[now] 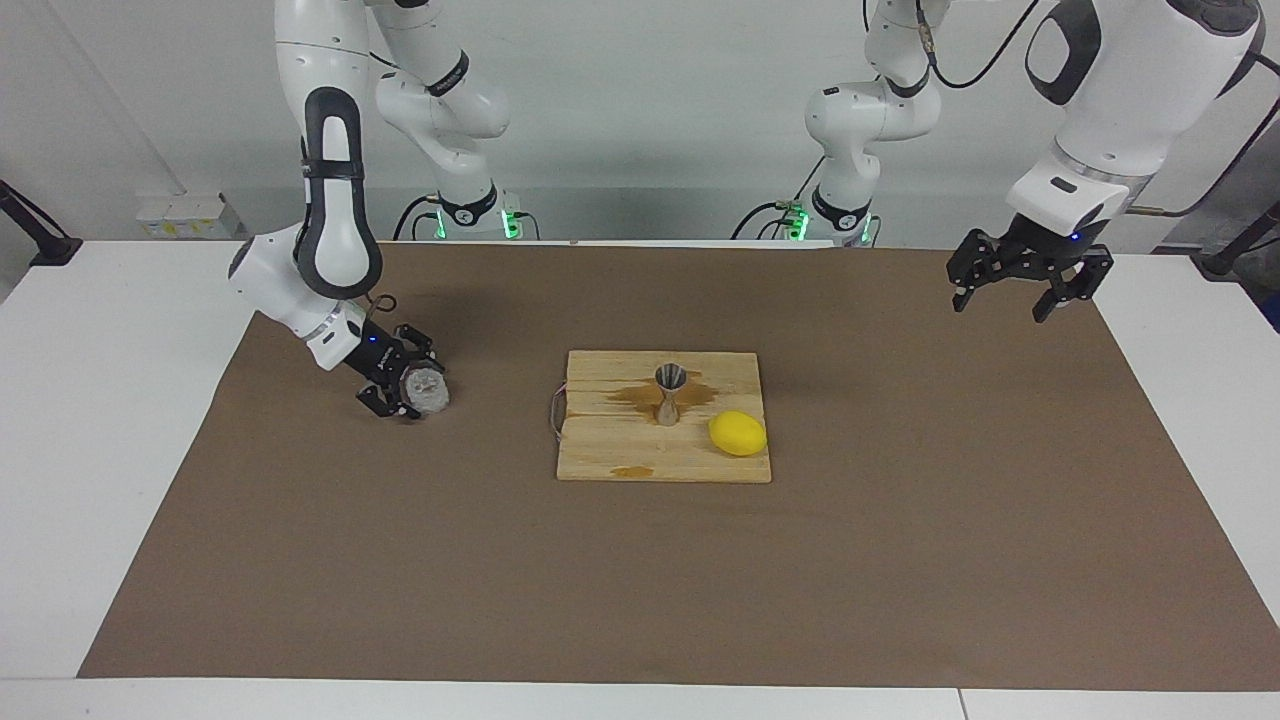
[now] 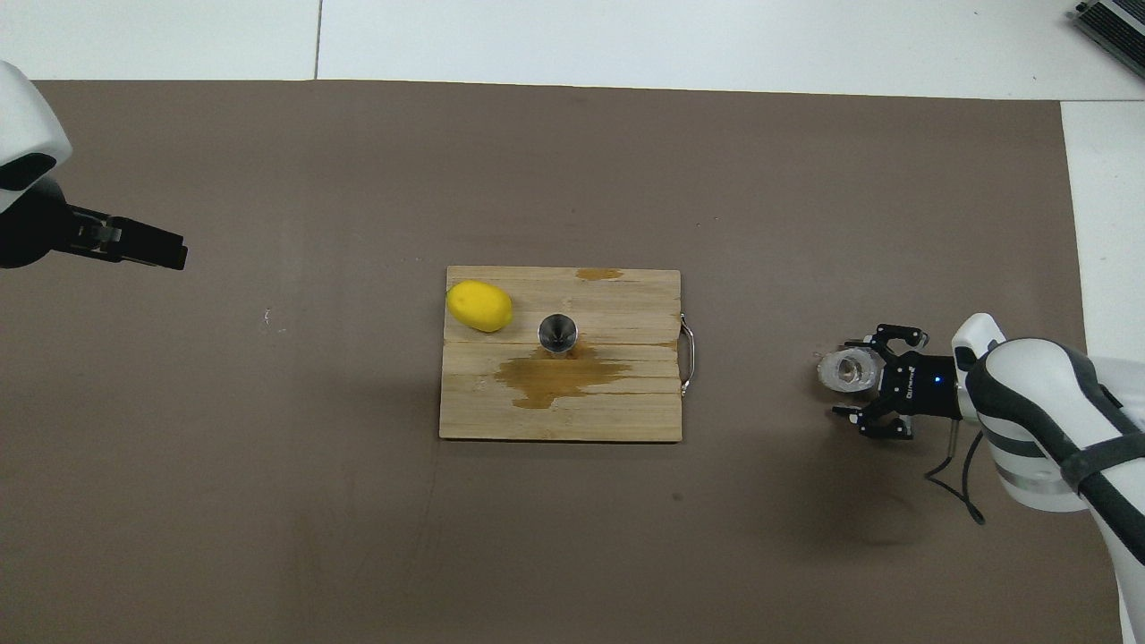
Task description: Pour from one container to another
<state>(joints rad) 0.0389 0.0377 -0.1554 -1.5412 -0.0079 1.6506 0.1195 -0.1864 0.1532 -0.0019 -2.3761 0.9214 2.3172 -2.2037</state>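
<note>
A small, squat, clear glass cup point(image 1: 427, 391) with bumpy walls stands upright on the brown paper mat point(image 1: 900, 540) that covers the white table point(image 1: 100, 450), well toward the right arm's end. The right arm bends down from its base and slants low toward the cup, its wrist angled sideways. The right gripper point(image 1: 410, 388) sits level with the cup, its black fingers spread wide on either side of it; whether they touch the glass cannot be told.

At the middle of the mat lies a pale wooden cutting board point(image 1: 610, 450) with a brown wet stain. A small, shiny steel hourglass-shaped jigger point(image 1: 669, 393) stands upright on the board, with a yellow lemon point(image 1: 737, 433) just beside it.

The left arm waits raised over the mat's edge at its own end. The left gripper point(image 1: 1016, 284) points downward, its jaws spread and empty.
</note>
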